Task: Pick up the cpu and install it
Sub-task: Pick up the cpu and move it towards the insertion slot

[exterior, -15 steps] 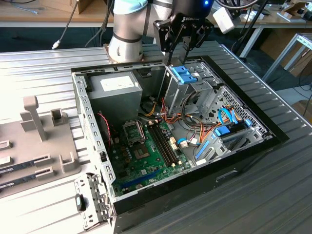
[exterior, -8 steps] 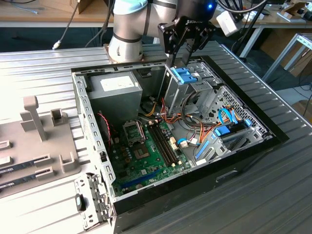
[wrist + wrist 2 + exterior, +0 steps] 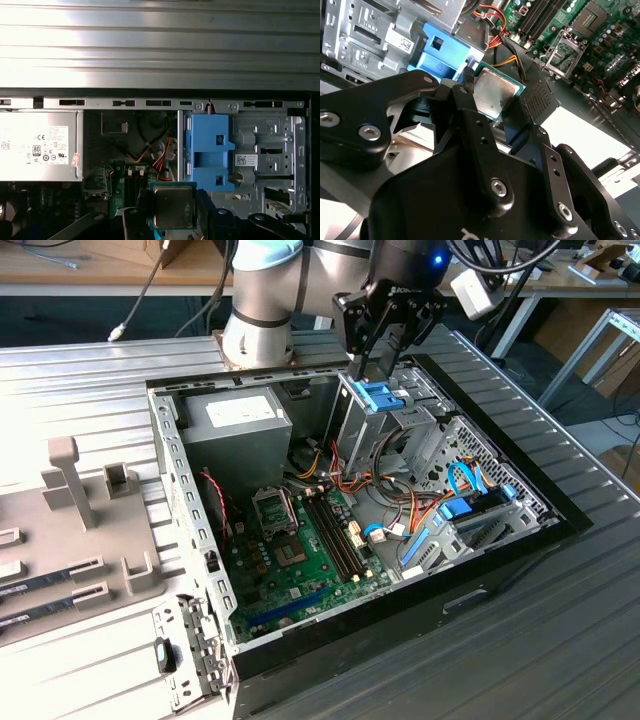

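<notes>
The cpu (image 3: 496,91), a small square chip with a silvery top and a thin green rim, is pinched by its edges between my black fingers (image 3: 470,115). It shows in both wrist views, and my gripper (image 3: 172,220) is shut on the cpu (image 3: 173,206). In the exterior view my gripper (image 3: 386,358) hangs above the back of the open computer case (image 3: 520,540), just over the blue drive bracket (image 3: 383,395). The open metal socket (image 3: 275,508) on the green motherboard (image 3: 300,570) lies lower and toward the exterior view's left; the socket (image 3: 563,54) stands with its frame raised.
A grey power supply (image 3: 245,420) fills the case's back corner. Metal drive cages (image 3: 420,435), orange and blue cables (image 3: 450,505) and long memory slots (image 3: 335,535) crowd the case. A grey fixture (image 3: 90,530) with memory sticks sits at the exterior view's left.
</notes>
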